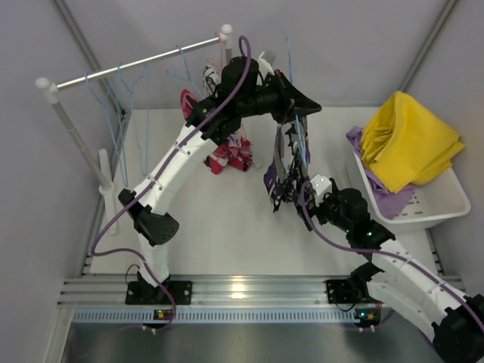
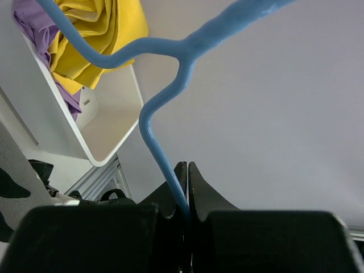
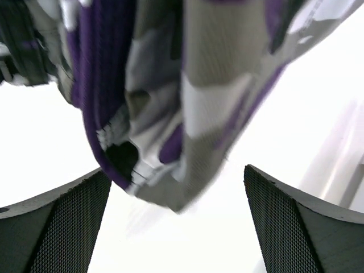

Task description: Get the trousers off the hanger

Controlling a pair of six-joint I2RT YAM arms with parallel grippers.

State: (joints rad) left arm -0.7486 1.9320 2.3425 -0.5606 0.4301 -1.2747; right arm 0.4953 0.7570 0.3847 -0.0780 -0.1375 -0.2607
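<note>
Most of the trousers (image 3: 193,108) is blurred, perhaps purple-trimmed.

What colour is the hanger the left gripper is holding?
Light blue; the hanger shows best in the left wrist view.

From high above and behind, we look down on the whole surface (image 1: 219,227), far enough off to take in the white basket (image 1: 435,215) at the right. Our left wrist view sits right behind the left jaws, tilted upward along the blue hanger wire (image 2: 161,162), and shares that basket. Our right wrist view peers out between the right jaws, very near the printed trousers (image 3: 170,85), which the top view also holds.
</note>
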